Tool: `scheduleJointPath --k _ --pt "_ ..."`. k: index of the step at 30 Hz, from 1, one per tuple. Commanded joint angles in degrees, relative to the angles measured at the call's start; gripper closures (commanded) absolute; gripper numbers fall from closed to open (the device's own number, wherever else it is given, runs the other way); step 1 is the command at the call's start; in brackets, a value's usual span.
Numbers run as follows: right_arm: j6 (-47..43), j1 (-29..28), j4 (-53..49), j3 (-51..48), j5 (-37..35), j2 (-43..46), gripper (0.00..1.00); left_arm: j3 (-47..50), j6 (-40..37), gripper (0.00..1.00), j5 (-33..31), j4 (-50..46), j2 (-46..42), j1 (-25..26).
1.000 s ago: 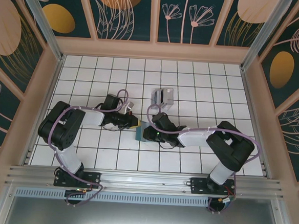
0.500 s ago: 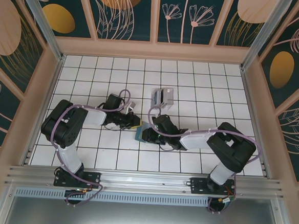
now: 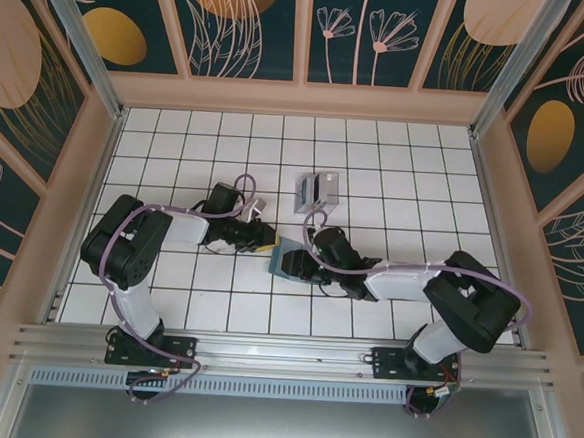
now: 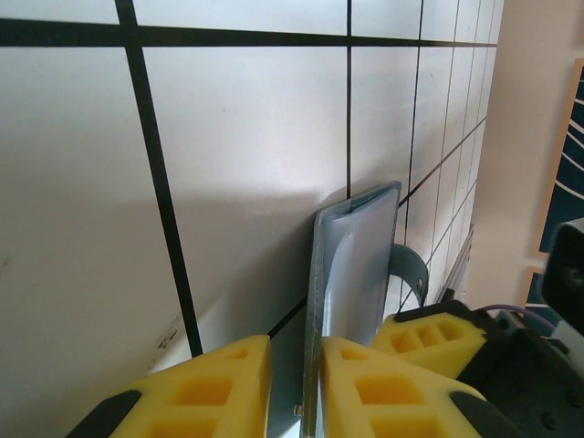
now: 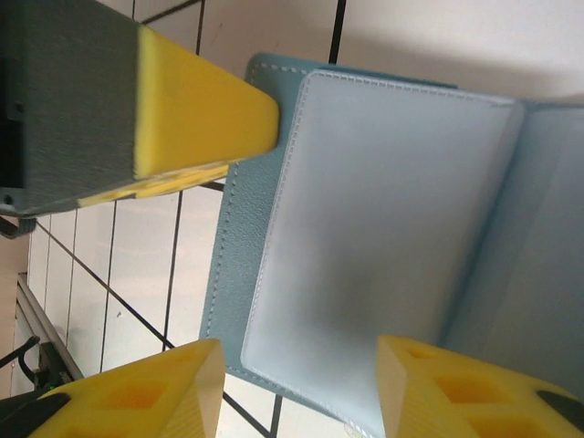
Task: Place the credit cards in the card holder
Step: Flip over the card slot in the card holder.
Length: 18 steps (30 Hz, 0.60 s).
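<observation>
Holder [image 3: 287, 262] splayed open — left gripper [image 4: 297, 358] fingers hug its edge, grip unclear, right gripper [image 5: 299, 365] fingers apart — next I fetch cards [image 3: 316, 191] at twelve o'clock.

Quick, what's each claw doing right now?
Left claw: closed on an edge of the card holder.
Right claw: open, straddling the card holder.

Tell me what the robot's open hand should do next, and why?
Probably lift the right gripper away and reach toward the thin grey striped cards. Its jaws stand open and empty over the soft teal folding wallet, which is spread open with one flap in the left gripper, while the cards stand apart in a clear box.
</observation>
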<state>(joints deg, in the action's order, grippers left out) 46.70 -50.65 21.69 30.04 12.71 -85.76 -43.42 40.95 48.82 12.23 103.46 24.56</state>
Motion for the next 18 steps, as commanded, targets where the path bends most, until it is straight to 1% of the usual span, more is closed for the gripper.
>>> scheduleJointPath --k 1,4,7,8,10,11,14,18 --pt "-2.2 0.3 -7.0 0.8 -4.2 4.4 0.50 -0.4 -0.1 0.78 0.1 1.0 -0.2 0.4" --pt "-3.8 0.3 -13.2 2.9 -6.7 5.6 0.48 -0.3 0.0 0.78 0.2 1.1 -0.2 0.4" --pt "-4.5 0.3 -17.8 5.3 -8.7 4.1 0.45 -0.3 0.2 0.79 0.5 1.2 -0.3 0.4" --pt "-4.6 0.2 -18.3 6.0 -8.5 3.3 0.43 -0.4 0.2 0.79 0.6 1.3 -0.3 0.4" --pt "-4.6 -0.4 -18.1 7.4 -7.6 1.3 0.34 -0.4 0.3 0.80 0.7 1.4 -0.3 0.4" --pt "-4.5 -0.7 -17.8 8.0 -7.2 0.6 0.33 -0.4 0.3 0.80 0.8 1.3 -0.4 0.4" --pt "-3.7 -1.1 -16.9 9.8 -5.8 -2.0 0.31 -0.2 0.4 0.81 0.9 1.4 -0.5 0.4" --pt "-3.7 -1.5 -17.4 11.7 -5.8 -5.0 0.31 0.1 0.5 0.82 1.1 1.4 -0.5 0.4"
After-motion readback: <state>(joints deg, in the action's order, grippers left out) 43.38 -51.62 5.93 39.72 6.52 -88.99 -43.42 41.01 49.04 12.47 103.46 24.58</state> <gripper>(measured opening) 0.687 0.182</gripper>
